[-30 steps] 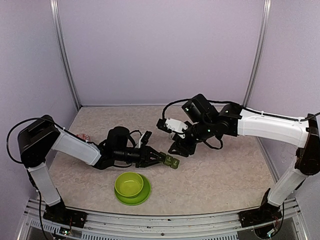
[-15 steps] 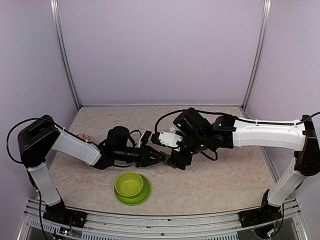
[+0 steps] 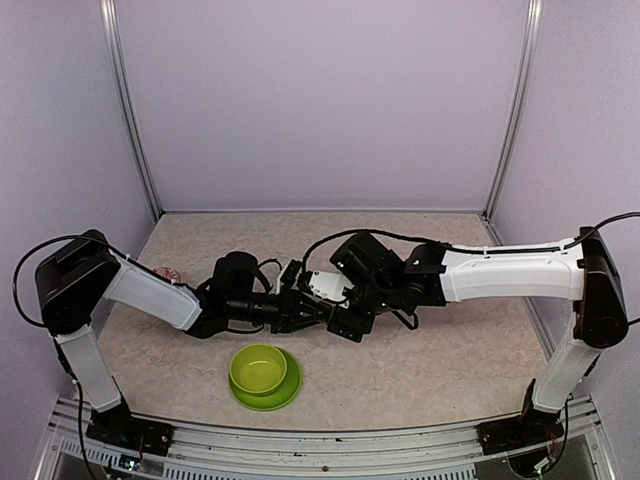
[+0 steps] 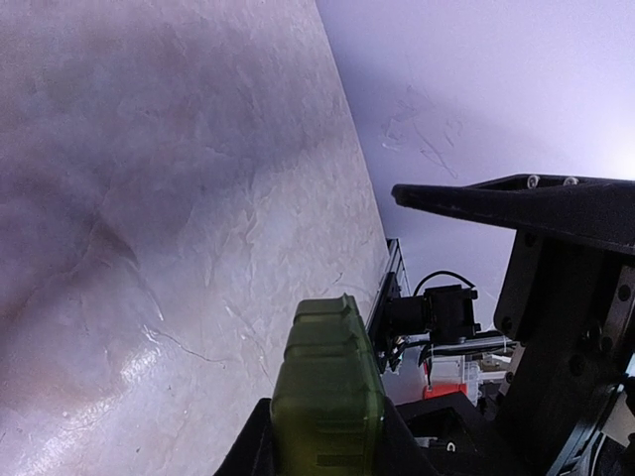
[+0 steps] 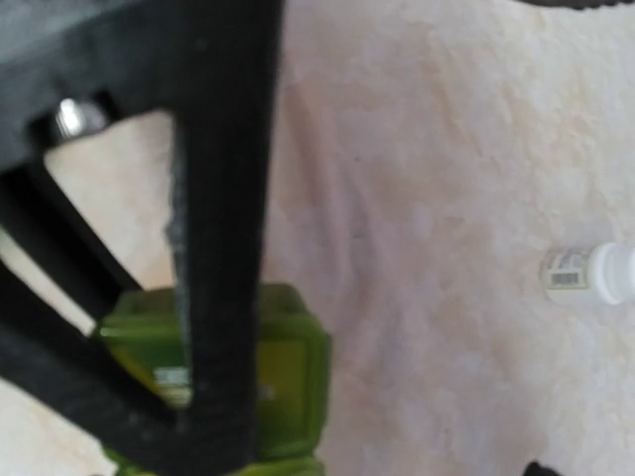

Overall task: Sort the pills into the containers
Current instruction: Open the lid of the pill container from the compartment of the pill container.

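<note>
Left hand, arm low over the tabletop, clamps a dark green strip-shaped pill box; right hand gapes wide beside it.

Tally, items on the surface
One dark green pill box; one lime-green bowl; one plate; one white bottle.

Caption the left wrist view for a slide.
Left jaws shut on the dark green pill box over the marbled tabletop, the right arm close beside it.
</note>
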You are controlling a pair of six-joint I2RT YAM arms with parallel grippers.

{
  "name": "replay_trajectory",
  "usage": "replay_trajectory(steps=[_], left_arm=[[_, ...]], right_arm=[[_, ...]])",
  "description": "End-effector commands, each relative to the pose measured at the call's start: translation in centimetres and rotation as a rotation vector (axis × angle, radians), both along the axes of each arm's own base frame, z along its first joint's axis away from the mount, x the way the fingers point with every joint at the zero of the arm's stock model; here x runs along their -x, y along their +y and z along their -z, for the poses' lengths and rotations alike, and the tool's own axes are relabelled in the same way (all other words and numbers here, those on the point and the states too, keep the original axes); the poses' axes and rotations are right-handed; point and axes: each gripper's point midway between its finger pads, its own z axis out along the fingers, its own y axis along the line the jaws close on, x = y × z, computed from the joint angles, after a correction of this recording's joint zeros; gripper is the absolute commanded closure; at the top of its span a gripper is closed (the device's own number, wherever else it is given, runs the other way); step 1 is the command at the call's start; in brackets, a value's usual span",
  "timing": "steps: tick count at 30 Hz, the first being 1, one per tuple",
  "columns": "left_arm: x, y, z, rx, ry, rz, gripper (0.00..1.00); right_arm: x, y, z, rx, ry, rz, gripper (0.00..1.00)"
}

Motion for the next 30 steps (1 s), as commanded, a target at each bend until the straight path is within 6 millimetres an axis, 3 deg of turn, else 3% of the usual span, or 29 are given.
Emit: replay_trajectory(steps=[1, 15, 30], left_arm=[[0.1, -0.1, -0.9, 0.032, -0.022, 0.015, 0.78], [0.0, -0.1, -0.8, 0.030, -0.019, 0.016, 0.78], [-0.1, -0.5, -1.1, 0.031, -0.023, 0.022, 0.77]], right_arm=[[-1.1, -0.1, -1.0, -0.010, -0.072, 0.055, 0.11], [-1.0, -1.4, -3.6, -0.082, -0.045, 0.055, 0.11], [-5.0, -3.7, -4.3, -0.044, -0.174, 0.214, 0.11]])
